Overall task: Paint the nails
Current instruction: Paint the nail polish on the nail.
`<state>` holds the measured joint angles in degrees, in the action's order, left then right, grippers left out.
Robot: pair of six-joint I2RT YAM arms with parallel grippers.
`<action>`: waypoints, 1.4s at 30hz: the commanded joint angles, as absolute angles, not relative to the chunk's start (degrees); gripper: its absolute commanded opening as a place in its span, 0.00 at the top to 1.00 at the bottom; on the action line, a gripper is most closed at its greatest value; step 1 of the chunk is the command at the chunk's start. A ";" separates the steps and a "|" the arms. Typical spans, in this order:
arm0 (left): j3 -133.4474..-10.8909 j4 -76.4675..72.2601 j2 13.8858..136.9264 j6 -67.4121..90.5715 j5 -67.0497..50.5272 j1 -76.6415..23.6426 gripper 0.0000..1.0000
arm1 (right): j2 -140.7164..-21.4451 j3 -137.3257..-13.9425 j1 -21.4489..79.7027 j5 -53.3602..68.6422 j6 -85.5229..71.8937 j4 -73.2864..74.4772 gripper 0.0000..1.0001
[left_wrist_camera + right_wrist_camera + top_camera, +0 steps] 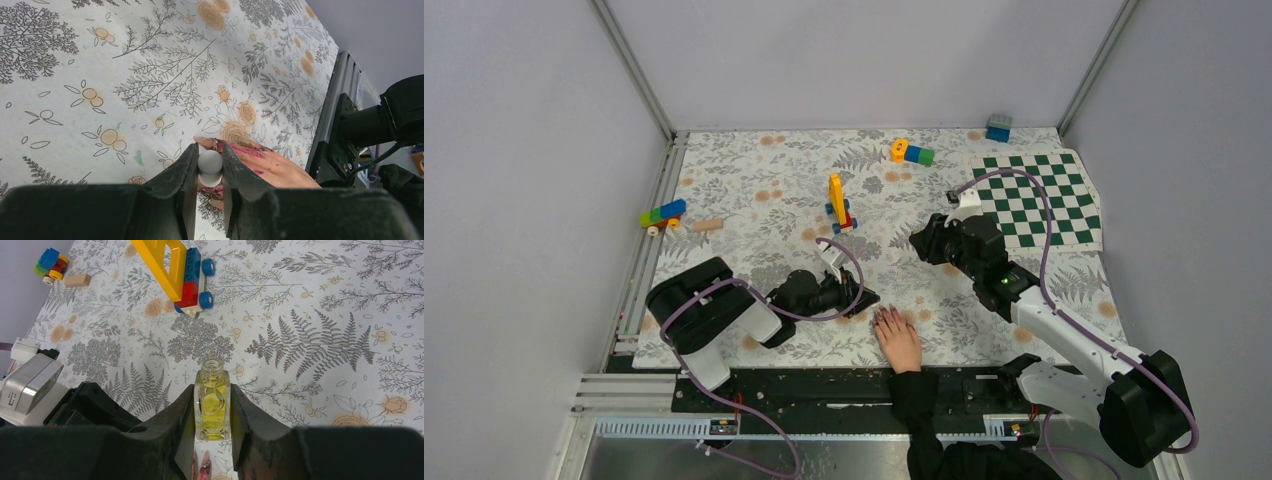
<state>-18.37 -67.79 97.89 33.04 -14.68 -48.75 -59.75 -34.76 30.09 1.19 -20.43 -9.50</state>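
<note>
Two pincers clamped: our left gripper [210,151] pinches a white cap [210,165] by the hand [270,167]; our right gripper [212,389] grips an open yellow bottle [212,412].

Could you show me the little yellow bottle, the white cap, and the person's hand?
yellow bottle [212,407]: right wrist view, on its glass body, over the yellow liquid.
white cap [210,162]: left wrist view, on its rounded end.
person's hand [901,343]: top view, on the back of the hand.

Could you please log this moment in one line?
left pincer: shut on white round cap, by pale hand | right pincer: shut on open glass bottle of yellow liquid
</note>
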 commanded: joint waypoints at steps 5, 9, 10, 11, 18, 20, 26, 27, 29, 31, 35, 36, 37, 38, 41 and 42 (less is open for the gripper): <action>-20.28 -71.45 99.73 32.80 -14.52 -48.99 1.00 | -58.88 -36.54 29.60 1.98 -20.82 -10.54 1.00; -20.35 -71.54 100.00 32.65 -14.48 -49.00 1.00 | -59.06 -36.49 29.61 1.93 -20.77 -10.68 1.00; -20.39 -71.48 100.08 32.57 -14.44 -49.00 1.00 | -59.14 -36.48 29.60 1.98 -20.82 -10.72 1.00; -20.48 -71.46 100.17 32.53 -14.47 -48.97 1.00 | -59.15 -36.52 29.56 1.94 -20.79 -10.71 1.00; -20.92 -71.41 100.80 32.34 -14.66 -49.00 1.00 | -59.33 -36.58 29.60 1.94 -20.78 -10.72 1.00; -21.01 -71.32 100.88 32.34 -14.64 -49.04 1.00 | -59.48 -36.62 29.59 1.93 -20.76 -10.72 1.00; -21.18 -71.02 101.15 31.90 -14.38 -48.95 1.00 | -60.01 -36.74 29.60 2.14 -20.82 -10.90 1.00; -21.29 -70.94 101.18 31.86 -14.33 -48.91 1.00 | -60.10 -36.85 29.62 2.11 -20.79 -10.83 1.00; -21.35 -70.79 101.38 31.82 -14.27 -48.90 1.00 | -60.24 -36.98 29.61 2.11 -20.76 -10.85 1.00; -21.27 -70.89 101.49 31.78 -14.28 -48.78 1.00 | -60.34 -37.06 29.59 2.13 -20.81 -10.86 1.00; -21.27 -71.08 101.83 31.86 -14.24 -48.51 1.00 | -60.67 -37.10 29.61 2.25 -20.78 -10.94 1.00; -21.29 -71.14 101.98 31.96 -14.24 -48.46 1.00 | -60.67 -37.23 29.60 2.20 -20.81 -10.98 1.00; -21.33 -71.25 102.08 31.93 -14.32 -48.39 1.00 | -60.71 -37.26 29.55 2.23 -20.81 -10.99 1.00; -21.35 -71.28 102.12 31.94 -14.30 -48.36 1.00 | -60.73 -37.21 29.61 2.28 -20.83 -10.99 1.00; -21.45 -71.33 102.37 31.84 -14.26 -48.20 1.00 | -60.82 -37.28 29.57 2.20 -20.82 -10.94 1.00; -21.56 -71.38 102.51 31.84 -14.27 -48.15 1.00 | -60.86 -37.28 29.61 2.22 -20.76 -10.94 1.00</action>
<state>-19.97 -67.48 101.49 32.82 -14.68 -48.45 -60.88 -34.76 30.09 1.21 -20.45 -9.52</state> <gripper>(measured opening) 0.195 0.334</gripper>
